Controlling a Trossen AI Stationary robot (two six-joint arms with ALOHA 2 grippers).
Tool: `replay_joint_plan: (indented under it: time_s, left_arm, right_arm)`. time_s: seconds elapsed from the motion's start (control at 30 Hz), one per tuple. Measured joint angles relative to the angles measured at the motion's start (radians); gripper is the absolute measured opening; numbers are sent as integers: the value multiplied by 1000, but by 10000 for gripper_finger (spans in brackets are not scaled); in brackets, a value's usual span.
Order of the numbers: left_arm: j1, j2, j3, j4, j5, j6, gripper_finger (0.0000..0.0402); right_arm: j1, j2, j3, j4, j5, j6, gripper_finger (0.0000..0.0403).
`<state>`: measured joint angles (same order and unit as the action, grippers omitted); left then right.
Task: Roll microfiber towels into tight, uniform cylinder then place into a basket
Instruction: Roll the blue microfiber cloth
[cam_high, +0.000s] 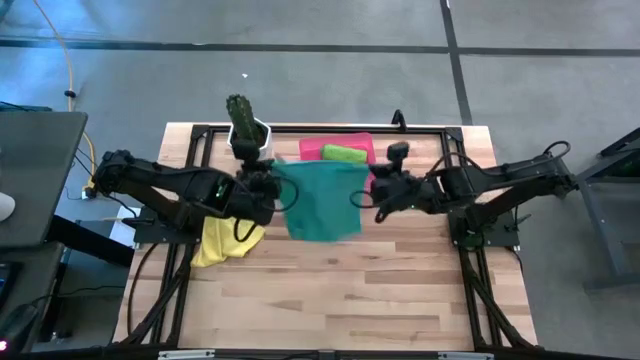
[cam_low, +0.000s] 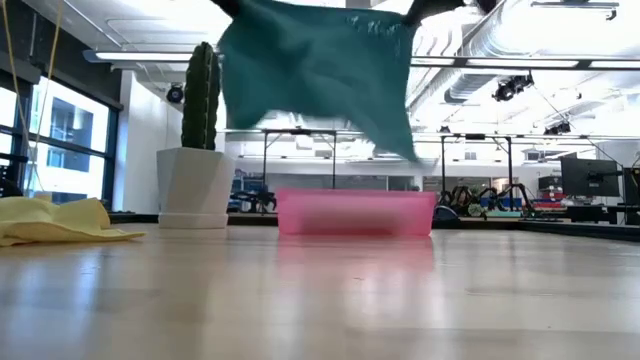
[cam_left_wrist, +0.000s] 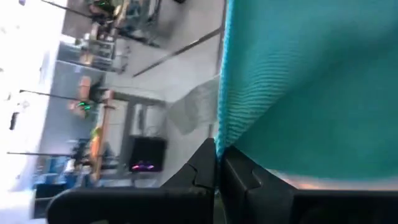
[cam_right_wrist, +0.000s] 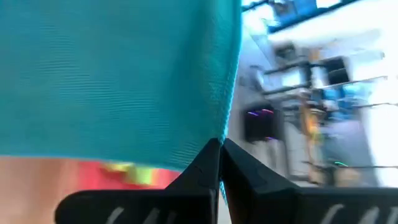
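Right now I have the teal towel (cam_high: 322, 200) hanging in the air between both arms, above the table (cam_high: 350, 290) and just in front of the pink basket (cam_high: 312, 148); the left gripper (cam_high: 268, 187) pinches one top corner and the right gripper (cam_high: 383, 190) pinches the other, each pair of fingers clamped tight on the hem, as both wrist views show. From the low view the cloth droops and bellies between the two holds, its lower edge uneven and clear of the wood; I judge it light, limp and a little clingy, so it will sag or fold on itself unless I keep the corners spread. Corners and hems are the sensible places to hold it; the middle would just bunch. A lime green towel (cam_high: 344, 154) already lies in the basket; the yellow towel (cam_high: 222, 242) sits crumpled on the table beneath the left arm; the cactus pot (cam_high: 248, 135) stands beside the basket.
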<state>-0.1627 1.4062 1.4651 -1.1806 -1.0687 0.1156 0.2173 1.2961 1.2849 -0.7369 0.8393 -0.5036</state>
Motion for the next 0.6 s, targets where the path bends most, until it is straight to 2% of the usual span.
replay_joint_plan:
  time_s: [0.03, 0.07, 0.13, 0.17, 0.2, 0.23, 0.27, 0.33, 0.37, 0.4, 0.43, 0.47, 0.53, 0.57, 0.6]
  left_arm:
    - [-5, 0, 0, 1, 48, -5, 0]
    - [-10, 1, 0, 1, 150, -5, 0]
    - [-19, 1, 0, 1, 448, 33, 0]
    - [-17, 1, -1, -2, 572, 79, 0]
    - [-16, 3, -1, -5, 647, 128, 0]
    - [-18, 9, -1, -5, 650, 168, 0]
    - [-25, 16, -1, -3, 583, 185, 0]
    - [-40, 24, -2, -5, 297, 130, 0]
    - [-43, 23, -2, -3, 162, 67, 0]
    - [-45, 20, -1, 0, 89, 11, 0]
    - [-45, 18, 0, 6, 102, -12, 0]
    - [-45, 18, 0, 15, 185, -5, 0]
    - [-48, 21, -2, 25, 473, 81, 0]
    - [-50, 21, -2, 22, 581, 134, 0]
    - [-52, 20, -2, 23, 645, 178, 0]
  right_arm:
    - [3, 1, 8, -25, -95, 20, 0]
    - [7, 3, 17, -50, -221, 41, 0]
    - [13, 4, 40, -93, -476, 47, 0]
    - [16, 3, 47, -97, -560, 24, 0]
    - [16, 3, 52, -95, -579, 0, 0]
    - [16, 4, 57, -88, -539, -12, 0]
    - [15, 4, 63, -70, -444, -10, 0]
    - [13, 4, 70, 6, -204, 70, 0]
    - [10, 6, 72, 36, -136, 141, 0]
    - [6, 6, 73, 43, -153, 180, 0]
    - [2, 5, 72, 31, -243, 192, 0]
    - [2, 5, 71, 16, -387, 184, 0]
    - [6, 5, 71, -18, -645, 121, 0]
    - [11, 5, 70, -31, -705, 83, 0]
    - [17, 5, 70, -35, -706, 60, 0]
